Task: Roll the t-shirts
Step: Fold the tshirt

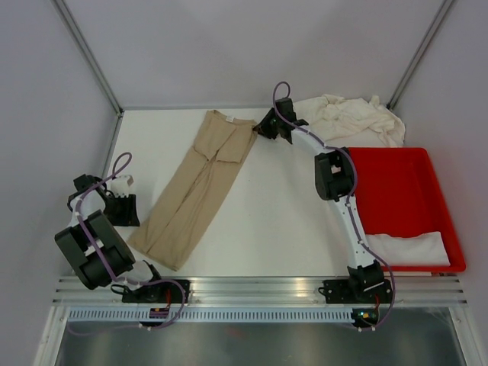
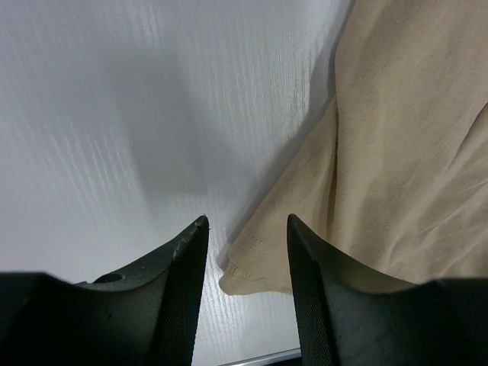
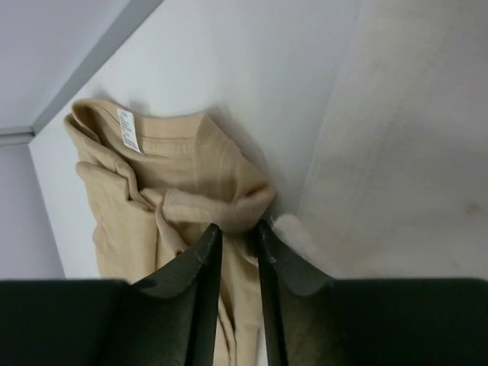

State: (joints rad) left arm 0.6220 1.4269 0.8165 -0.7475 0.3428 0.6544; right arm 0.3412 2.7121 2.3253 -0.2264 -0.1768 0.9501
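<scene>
**Near left.** The left end effector (image 2: 248, 221) hangs over the counter (image 1: 290, 221) with its fingers spread and nothing between them. The near hem corner of the tan t-shirt (image 1: 200, 187) shows through the gap, lying on the counter below. How high the fingers stand above it cannot be judged.

**Middle.** The tan t-shirt is folded lengthwise into a long strip. It lies flat and runs diagonally from the near left towards the far centre, collar end farthest.

**Right.** The red tray (image 1: 396, 156) holds a folded cream-white t-shirt (image 1: 408, 248), which lies flat at its near end. The right arm (image 1: 352, 221) crosses the tray's left rim and hides part of it.

**Far centre.** The right end effector (image 3: 237, 226) sits at the right edge of the collar. Its fingers stand a narrow gap apart, with a bunched fold of tan cloth at the tips. Whether they pinch that fold cannot be told. The white neck label (image 3: 128, 130) lies inside the collar, its print too small to read.

**Far right corner.** A heap of cream-white t-shirts (image 1: 351, 118) lies crumpled just beyond the tray's far rim. How many are in it cannot be made out.
</scene>
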